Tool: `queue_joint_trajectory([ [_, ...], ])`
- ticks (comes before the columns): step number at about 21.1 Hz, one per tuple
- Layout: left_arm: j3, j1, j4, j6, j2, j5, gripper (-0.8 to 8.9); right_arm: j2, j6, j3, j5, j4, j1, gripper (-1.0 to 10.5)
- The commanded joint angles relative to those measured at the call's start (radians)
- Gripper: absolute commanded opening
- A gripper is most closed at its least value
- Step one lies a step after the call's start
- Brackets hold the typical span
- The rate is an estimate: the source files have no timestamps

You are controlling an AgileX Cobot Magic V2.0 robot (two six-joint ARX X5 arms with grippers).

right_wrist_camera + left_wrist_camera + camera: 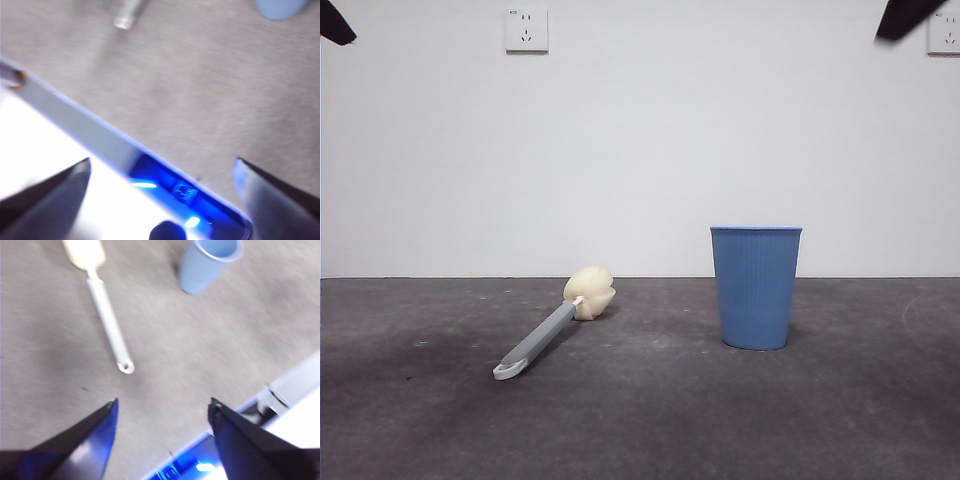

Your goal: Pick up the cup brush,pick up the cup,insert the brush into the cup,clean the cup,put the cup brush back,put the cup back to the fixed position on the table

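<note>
The cup brush (552, 328) lies flat on the table (650, 420), left of centre, its cream sponge head toward the wall and its white looped end toward the front. The blue ribbed cup (756, 286) stands upright to its right, apart from it. My left gripper (163, 410) is open and empty, high above the table's front edge, with the brush (106, 310) and the cup (207, 262) below and ahead of it. My right gripper (162, 167) is open and empty above the table's front edge; the brush's looped end (126, 15) and the cup's base (282, 7) barely show.
A white wall with two sockets (526, 29) stands behind the table. Both arms show only as black tips at the top corners of the front view (335, 22). A lit blue strip (165, 187) runs under the table's front edge.
</note>
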Motion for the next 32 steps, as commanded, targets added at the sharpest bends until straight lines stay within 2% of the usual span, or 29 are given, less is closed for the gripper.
queue_joint_trajectory([
  [1, -0.005, 0.0, -0.016, 0.035, -0.001, 0.027, 0.07, -0.022, 0.014, 0.023, -0.016, -0.024, 0.003, 0.5],
  [2, -0.005, 0.0, -0.026, 0.037, -0.001, 0.027, -0.06, -0.03, 0.014, 0.023, -0.015, -0.025, 0.003, -0.1],
  [7, -0.005, 0.0, -0.043, 0.058, -0.001, 0.023, -0.03, -0.04, 0.039, 0.023, -0.013, -0.023, 0.003, 0.0],
  [18, -0.005, 0.0, -0.039, 0.058, -0.001, 0.019, -0.03, -0.04, 0.039, 0.023, -0.007, -0.019, 0.002, 0.0],
  [20, -0.005, 0.0, -0.022, 0.097, -0.001, 0.002, -0.03, -0.04, 0.039, 0.023, -0.007, -0.019, 0.002, 0.0],
  [22, -0.005, 0.017, 0.108, 0.13, -0.026, -0.101, -0.03, -0.04, 0.039, 0.023, -0.007, -0.019, 0.002, 0.0],
  [23, -0.006, 0.047, 0.215, 0.177, -0.047, -0.151, -0.03, -0.04, 0.039, 0.023, -0.008, -0.019, 0.002, 0.0],
  [24, -0.01, 0.095, 0.325, 0.228, -0.07, -0.157, -0.03, -0.04, 0.039, 0.023, -0.008, -0.019, 0.002, 0.0],
  [26, -0.06, 0.22, 0.563, 0.281, -0.138, -0.057, -0.03, -0.04, 0.039, 0.023, -0.007, -0.019, 0.002, 0.0],
  [28, -0.158, 0.351, 0.753, 0.293, -0.232, 0.042, -0.03, -0.04, 0.039, 0.023, -0.008, -0.019, 0.002, 0.0],
  [30, -0.29, 0.45, 0.866, 0.297, -0.344, 0.025, -0.03, -0.04, 0.039, 0.023, -0.008, -0.019, 0.002, 0.0],
  [32, -0.42, 0.505, 0.935, 0.297, -0.441, -0.029, -0.03, -0.04, 0.039, 0.023, -0.008, -0.019, 0.002, 0.0],
])
